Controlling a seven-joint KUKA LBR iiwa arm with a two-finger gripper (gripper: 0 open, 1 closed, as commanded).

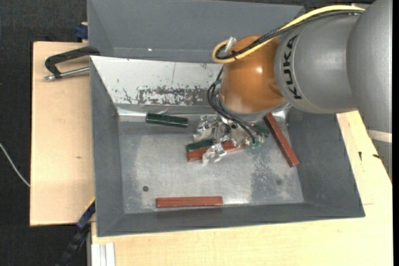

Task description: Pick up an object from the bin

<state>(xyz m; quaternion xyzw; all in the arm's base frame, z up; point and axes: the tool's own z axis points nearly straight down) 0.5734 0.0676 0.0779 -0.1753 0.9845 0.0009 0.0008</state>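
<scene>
The arm point(324, 65) enters the bin point(187, 28) from the right. Its orange cover point(249, 81) sits directly above the gripper point(213, 141), and a yellow cable point(299, 19) runs over the top of the cover.

Gripper position: low in the bin, at or close to the floor, near the back wall and slightly right of centre.

Gripper state: cannot be told. The metal parts at the tip merge with the items beneath them.

Item at the gripper: a short red-and-green piece point(198, 149) lies directly under the tip and sticks out on the gripper's left. It appears to touch the gripper, but whether it is clamped cannot be confirmed.

Other items, located from the gripper:
- Dark green bar point(167, 119): to the left and slightly behind, lying flat near the back wall.
- Slanted red-brown bar point(282, 141): to the right, close by, set at an angle.
- Long red-brown bar point(189, 201): in front, well apart, lying flat along the front wall.
- Small dark dot point(145, 189): in front and to the left, on the bare floor.
</scene>
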